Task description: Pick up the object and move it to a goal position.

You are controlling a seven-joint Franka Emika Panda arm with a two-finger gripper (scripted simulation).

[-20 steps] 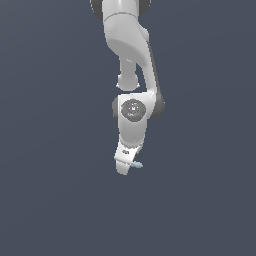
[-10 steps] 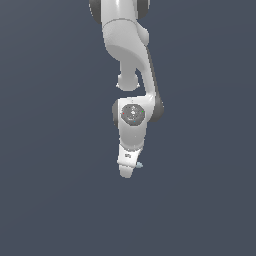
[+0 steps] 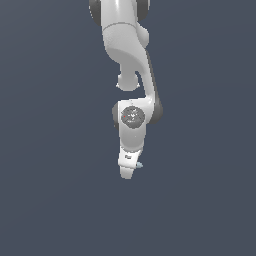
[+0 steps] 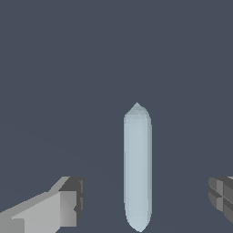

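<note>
In the wrist view the claw [image 4: 144, 200] stands wide open, one finger [image 4: 68, 202] and the other finger [image 4: 223, 195] both cut off by the picture's edge, so only their grey tips show. Between them lies the object [image 4: 137, 166] — a pale blue-grey rod with rounded, slightly pointed ends. It runs lengthwise away from the camera, across the line joining the two fingers. There is clear dark ground on both sides of it, so neither finger touches it and the claw has hold of nothing. The rod sits nearer the middle of the gap than either tip, a little toward the left finger's side. Whether it rests on the dark grey surface [image 4: 54, 68] cannot be judged from this view alone, since no shadow or edge is drawn.

In the exterior view the white arm [image 3: 131, 75] comes down from the top edge, where its upper part is cut off, and bends to point its hand down. The claw [image 3: 127, 173] is seen end-on and is small and blurred; its fingers cannot be told apart here. Just beside the hand, on the exterior view's right, a tiny pale blue speck shows — the object [image 3: 140, 164], mostly hidden behind the hand. The ground around is one flat dark grey with no visible edge.
</note>
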